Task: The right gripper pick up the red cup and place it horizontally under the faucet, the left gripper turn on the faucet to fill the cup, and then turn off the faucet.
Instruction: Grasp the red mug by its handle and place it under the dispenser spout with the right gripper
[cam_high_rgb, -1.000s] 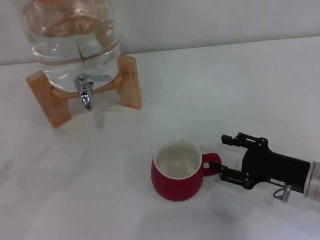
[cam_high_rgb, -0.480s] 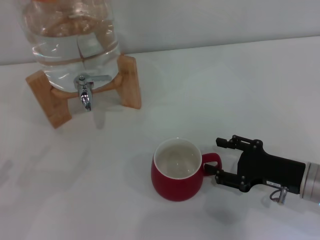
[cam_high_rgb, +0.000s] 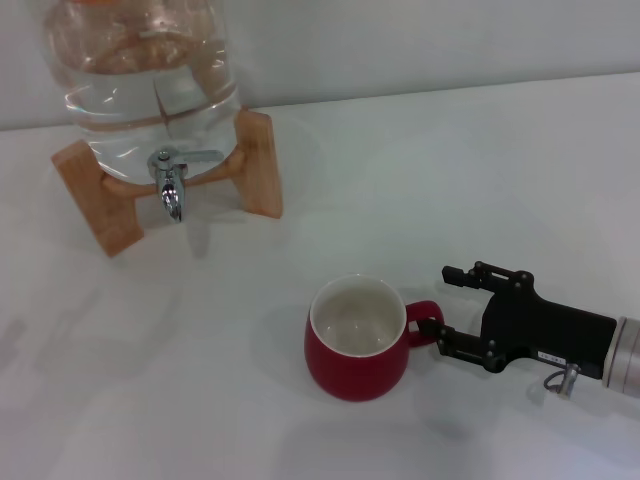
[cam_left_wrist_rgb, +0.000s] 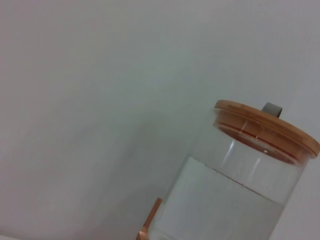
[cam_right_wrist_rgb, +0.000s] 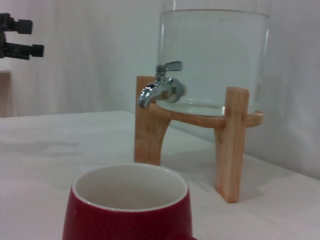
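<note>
The right claw (cam_high_rgb: 440, 306) is spreading wide around the cup (cam_high_rgb: 356, 338) handle at lower centre. The cup is standing ungrasped on the worktop (cam_high_rgb: 420, 170). Pickup, placement under the faucet (cam_high_rgb: 170, 185) at upper left, filling: all pending.

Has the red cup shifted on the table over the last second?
Barely, if at all. Relative to the wooden stand, the red cup sits almost where it was, while the right claw brackets its handle.

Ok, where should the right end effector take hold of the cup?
Probably the handle: the cup stands upright with its loop facing the open right end effector, so come in level from the robot's right and close across it.
</note>
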